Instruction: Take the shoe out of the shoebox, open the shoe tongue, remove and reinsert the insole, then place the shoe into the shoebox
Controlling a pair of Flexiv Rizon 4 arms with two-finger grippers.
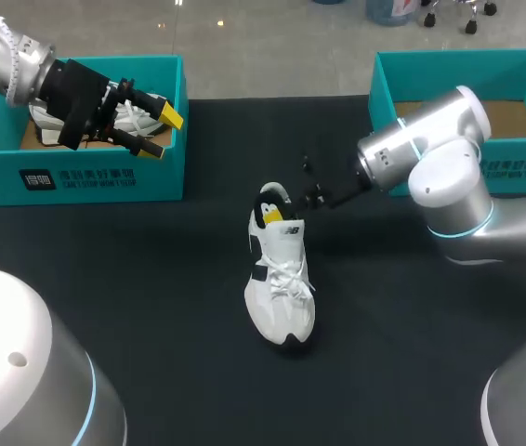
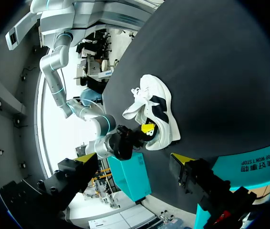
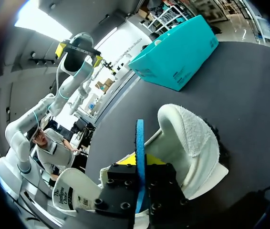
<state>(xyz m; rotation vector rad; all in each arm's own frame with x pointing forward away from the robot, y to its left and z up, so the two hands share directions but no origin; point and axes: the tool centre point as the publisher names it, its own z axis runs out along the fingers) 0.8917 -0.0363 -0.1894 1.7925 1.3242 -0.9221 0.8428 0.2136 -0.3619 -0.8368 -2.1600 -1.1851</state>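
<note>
A white shoe (image 1: 282,288) with black trim lies on the black table, toe toward the front edge; the left wrist view shows the same shoe (image 2: 160,109). My right gripper (image 1: 270,216) is at the shoe's heel opening. In the right wrist view the right gripper (image 3: 140,164) is shut on the thin blue insole (image 3: 140,138), which stands on edge just inside the padded heel collar (image 3: 192,136). My left gripper (image 1: 161,133) hangs open over the left teal shoebox (image 1: 86,177), holding nothing. Its yellow-tipped fingers (image 2: 182,160) stand wide apart.
A second white shoe (image 1: 136,116) lies inside the left shoebox. Another teal shoebox (image 1: 523,158) stands at the back right, partly behind my right arm. The shoe sits on the black table (image 1: 151,307) between the two boxes.
</note>
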